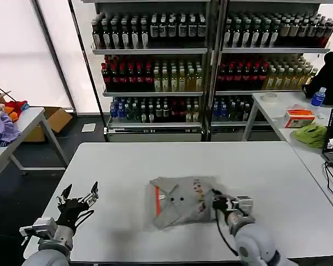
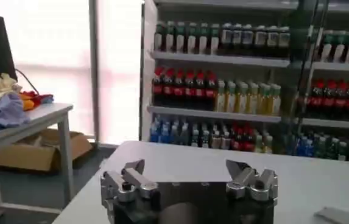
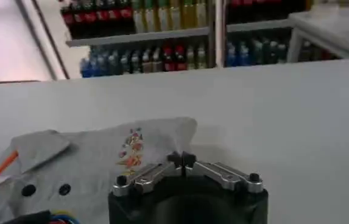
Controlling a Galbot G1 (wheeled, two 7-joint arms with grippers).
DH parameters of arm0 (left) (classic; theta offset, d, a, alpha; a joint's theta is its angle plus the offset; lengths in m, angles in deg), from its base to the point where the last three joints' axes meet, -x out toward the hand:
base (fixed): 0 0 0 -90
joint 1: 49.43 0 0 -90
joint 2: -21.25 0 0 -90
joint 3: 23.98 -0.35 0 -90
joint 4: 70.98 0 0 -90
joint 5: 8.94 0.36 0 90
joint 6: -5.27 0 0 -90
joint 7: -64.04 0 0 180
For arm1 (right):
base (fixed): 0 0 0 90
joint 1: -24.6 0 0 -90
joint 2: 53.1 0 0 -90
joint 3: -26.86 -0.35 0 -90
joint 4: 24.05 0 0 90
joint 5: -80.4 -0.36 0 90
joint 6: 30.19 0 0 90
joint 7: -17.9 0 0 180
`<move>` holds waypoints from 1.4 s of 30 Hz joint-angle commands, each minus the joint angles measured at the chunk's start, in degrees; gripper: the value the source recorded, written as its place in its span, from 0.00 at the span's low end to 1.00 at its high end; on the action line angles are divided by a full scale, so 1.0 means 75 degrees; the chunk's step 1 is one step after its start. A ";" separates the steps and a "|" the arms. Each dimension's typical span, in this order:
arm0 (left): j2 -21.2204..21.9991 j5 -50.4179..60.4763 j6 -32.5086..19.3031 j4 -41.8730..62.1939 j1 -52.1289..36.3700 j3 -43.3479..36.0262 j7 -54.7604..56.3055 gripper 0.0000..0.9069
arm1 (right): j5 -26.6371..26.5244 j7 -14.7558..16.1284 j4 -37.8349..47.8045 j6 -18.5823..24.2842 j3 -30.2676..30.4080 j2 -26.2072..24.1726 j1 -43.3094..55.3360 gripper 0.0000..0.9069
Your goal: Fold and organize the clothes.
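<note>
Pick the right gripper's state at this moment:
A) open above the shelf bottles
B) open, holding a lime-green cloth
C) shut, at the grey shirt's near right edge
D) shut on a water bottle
C: the right gripper has its fingertips together at the edge of the folded grey shirt on the white table.

Folded grey polo (image 1: 184, 200) touches right tool (image 1: 222, 203).

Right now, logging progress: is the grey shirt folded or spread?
Folded: the grey shirt lies as a compact bundle, sides tucked in, on the white table.

shop-like lab, stocked drink shelves (image 1: 211, 61), white table (image 1: 127, 172)
</note>
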 commanded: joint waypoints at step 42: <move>0.0281 0.0304 -0.1059 0.0365 -0.0381 -0.0210 -0.0314 1.00 | 0.3834 0.1639 -0.0798 0.1168 -0.5127 -0.0398 -0.2440 1.00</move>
